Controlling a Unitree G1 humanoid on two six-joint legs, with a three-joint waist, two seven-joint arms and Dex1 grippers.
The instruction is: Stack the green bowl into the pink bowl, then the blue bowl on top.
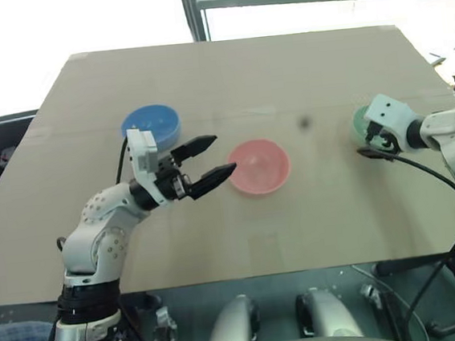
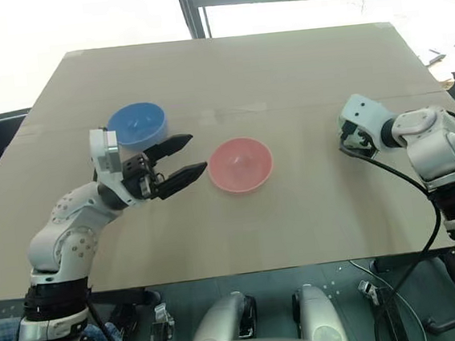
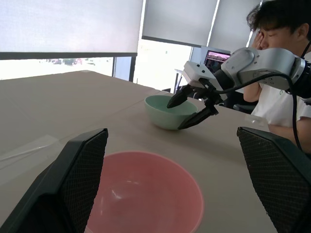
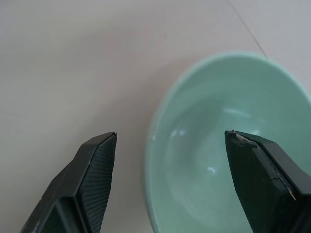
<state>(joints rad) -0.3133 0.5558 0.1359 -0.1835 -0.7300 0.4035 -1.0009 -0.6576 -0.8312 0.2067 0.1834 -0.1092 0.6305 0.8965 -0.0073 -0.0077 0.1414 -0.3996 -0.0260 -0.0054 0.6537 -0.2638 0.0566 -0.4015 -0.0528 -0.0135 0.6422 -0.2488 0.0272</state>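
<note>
At right of frame, the right gripper (image 4: 167, 179), jaws apart, straddles the near rim of the pale mint plastic green bowl (image 4: 228, 150), seemingly to pinch it. The left gripper (image 1: 206, 160) waits open beside the central salmon pink bowl (image 1: 258, 166).

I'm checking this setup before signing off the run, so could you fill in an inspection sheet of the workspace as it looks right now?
Surface: tan table top, flat, with a small dark spot.
Job's things: pink bowl upright near the middle; blue bowl upright beyond the left arm; green bowl upright on the right. All three apart, none stacked.
Clutter: nothing seen.
Grippers: left end effector open, hovering beside the pink bowl; right end effector open, one finger over the green bowl's hollow, one outside its rim.
Cables: black cable looping from the right wrist over the table.
Surroundings: bright windows, a seated person beyond the table.
</note>
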